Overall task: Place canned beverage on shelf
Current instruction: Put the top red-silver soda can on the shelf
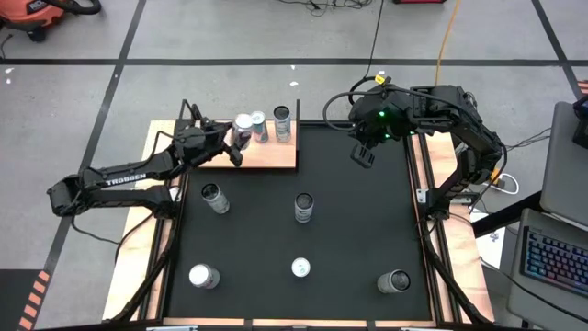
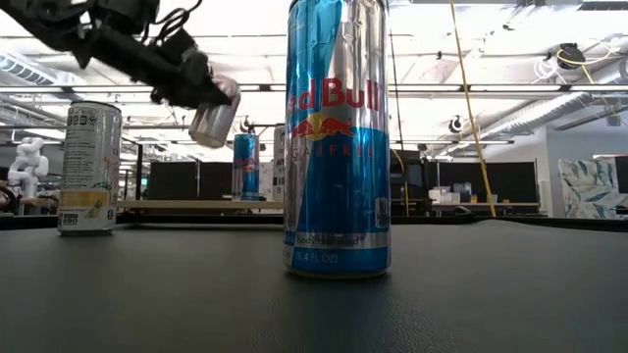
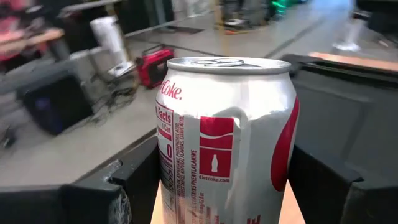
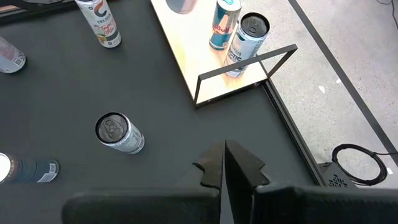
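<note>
My left gripper (image 1: 237, 138) reaches over the light-wood shelf (image 1: 266, 156) at the mat's far left and is shut on a silver Diet Coke can (image 3: 227, 137), also seen high in the low view (image 2: 214, 110). Two other cans (image 1: 260, 125) (image 1: 282, 118) stand upright on the shelf's far part. My right gripper (image 4: 224, 163) hangs shut and empty above the mat's far right (image 1: 365, 152). My left gripper pinches the Diet Coke can between its two fingers (image 3: 134, 186), one on each side of the can's wall (image 3: 177, 186), below its middle. The fingers come about level from the table's left. The can hangs clear above the shelf, tilted a little.
Several cans stand or lie on the black mat (image 1: 367, 221): one near its middle, one at the left (image 1: 214, 196), and three near the front (image 1: 203, 276) (image 1: 300, 268) (image 1: 395, 281), the middle one a tall blue Red Bull can. Thin black uprights (image 4: 245, 68) frame the shelf's end.
</note>
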